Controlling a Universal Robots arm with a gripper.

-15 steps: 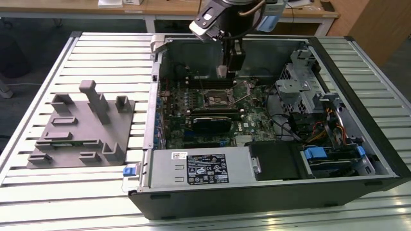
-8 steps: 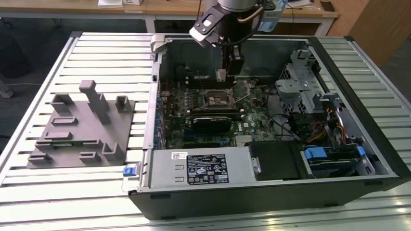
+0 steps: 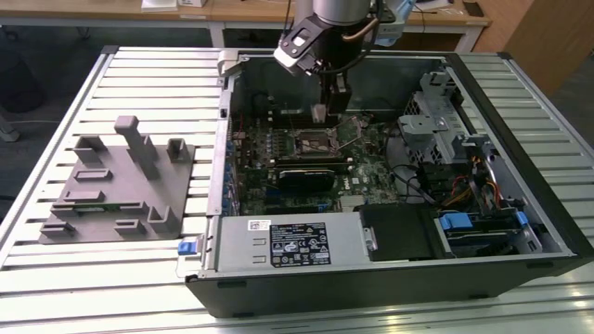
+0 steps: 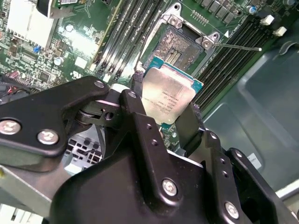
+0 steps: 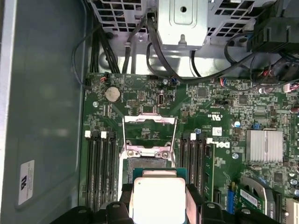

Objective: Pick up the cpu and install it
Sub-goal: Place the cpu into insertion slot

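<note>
The gripper (image 4: 164, 99) is closed on the cpu (image 4: 169, 93), its fingers (image 4: 194, 122) pinching two opposite edges; the chip hangs above the open socket (image 4: 180, 44), not yet seated, near the motherboard's (image 5: 140, 100) middle; it looks light, stiff and probably fragile underneath, so an edge hold suits it.

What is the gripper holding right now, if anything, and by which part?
The black gripper clamps the small flat square silvery-topped cpu by two opposite side edges, near the open metal-framed socket.

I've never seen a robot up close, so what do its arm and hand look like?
The arm is a silver-grey tube with a brownish cable looping beside it. The hand is matte black: jointed bars fastened with silver screws.
</note>
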